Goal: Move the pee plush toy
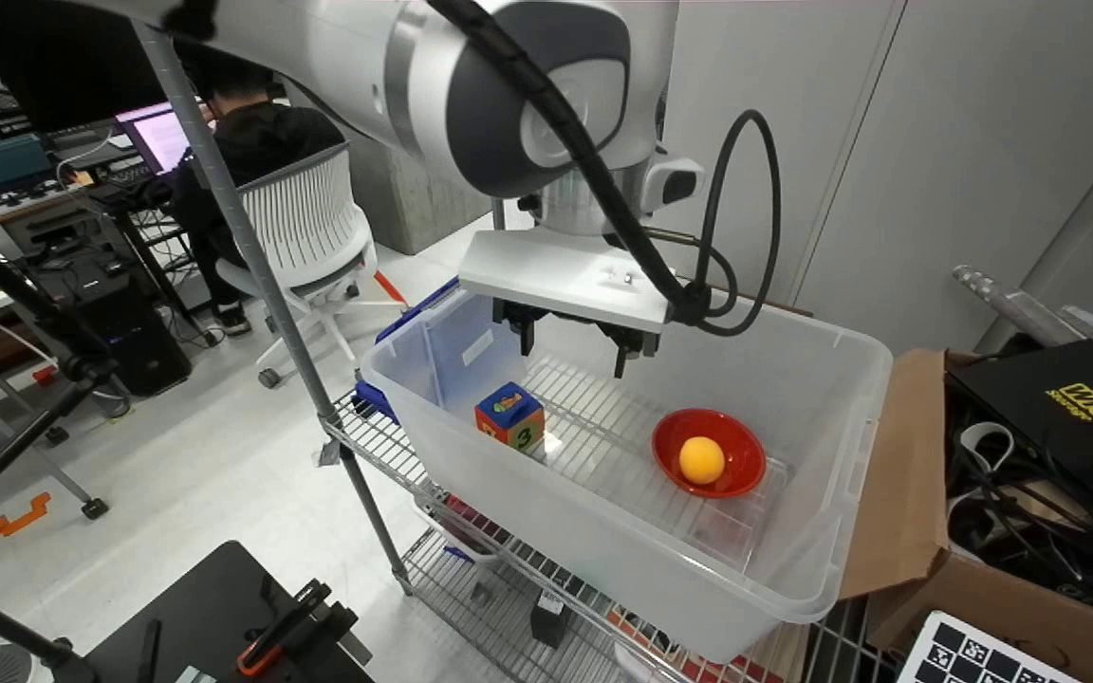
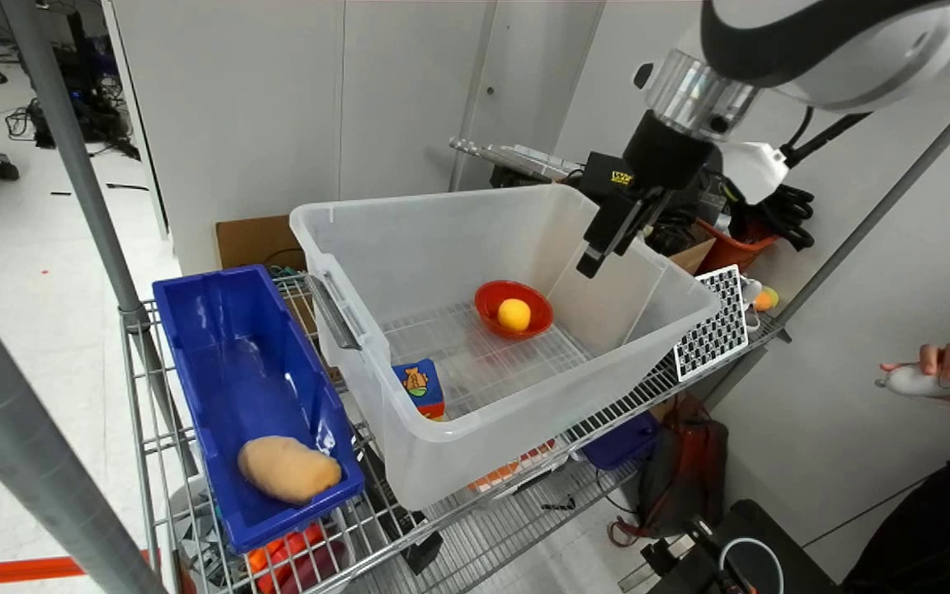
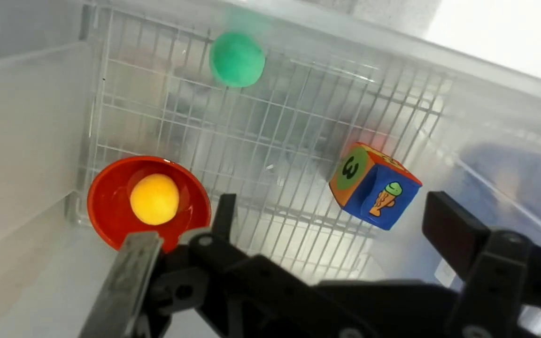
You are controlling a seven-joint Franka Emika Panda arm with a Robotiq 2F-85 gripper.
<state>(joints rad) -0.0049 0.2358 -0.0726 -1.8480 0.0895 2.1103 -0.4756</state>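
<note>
A round green toy (image 3: 237,59), likely the pea plush, lies on the floor of the clear plastic bin (image 3: 270,110), close to one long wall. It shows only in the wrist view; neither exterior view shows it. My gripper (image 3: 334,209) is open, with its two fingers wide apart and nothing between them. In both exterior views the gripper (image 1: 573,353) (image 2: 590,262) hangs pointing down over the bin (image 1: 603,517) (image 2: 524,412), above its floor and apart from the toys.
A red bowl (image 1: 746,474) holds an orange ball (image 1: 701,460). A colourful cube (image 1: 510,417) lies in the bin too. A blue bin (image 2: 232,396) with a tan plush (image 2: 289,470) stands beside it. A cardboard box (image 1: 898,474) stands at the other end.
</note>
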